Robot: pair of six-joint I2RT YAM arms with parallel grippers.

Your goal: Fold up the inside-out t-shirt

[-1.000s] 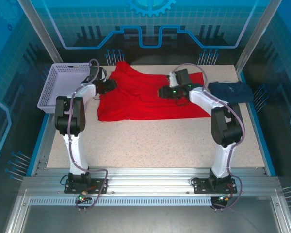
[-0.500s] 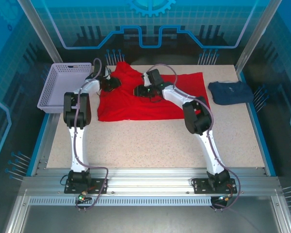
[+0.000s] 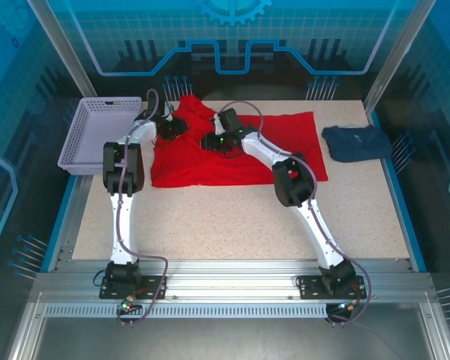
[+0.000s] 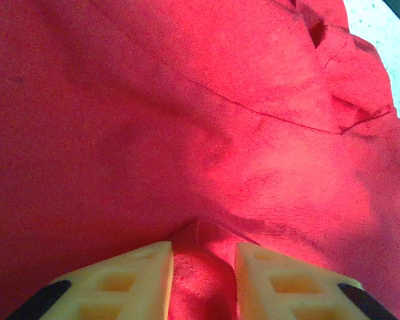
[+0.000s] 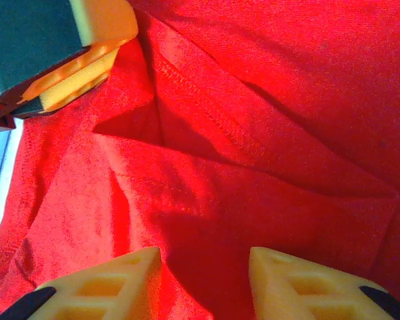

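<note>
The inside-out t-shirt [image 3: 247, 161], bright red, lies spread across the rear of the table, rumpled at its far left corner. My left gripper [image 3: 181, 127] is down on that rumpled corner. In the left wrist view its jaws [image 4: 204, 267] are closing on a raised fold of the red cloth [image 4: 200, 247], which fills the gap between them. My right gripper [image 3: 207, 141] hovers just to the right of it over the shirt. Its fingers [image 5: 205, 273] stand open above flat cloth, with a seamed flap [image 5: 207, 113] ahead and the left gripper's finger [image 5: 87, 63] close by.
A lavender plastic basket [image 3: 97, 131] stands at the rear left, beside the left arm. A dark navy folded garment [image 3: 356, 142] lies at the rear right. Bare speckled tabletop [image 3: 232, 217] stretches between the shirt and the arm bases.
My right arm has swung left across the shirt to sit close beside the left gripper. The left jaws have narrowed onto a fold of cloth. The right jaws have narrowed a little.
</note>
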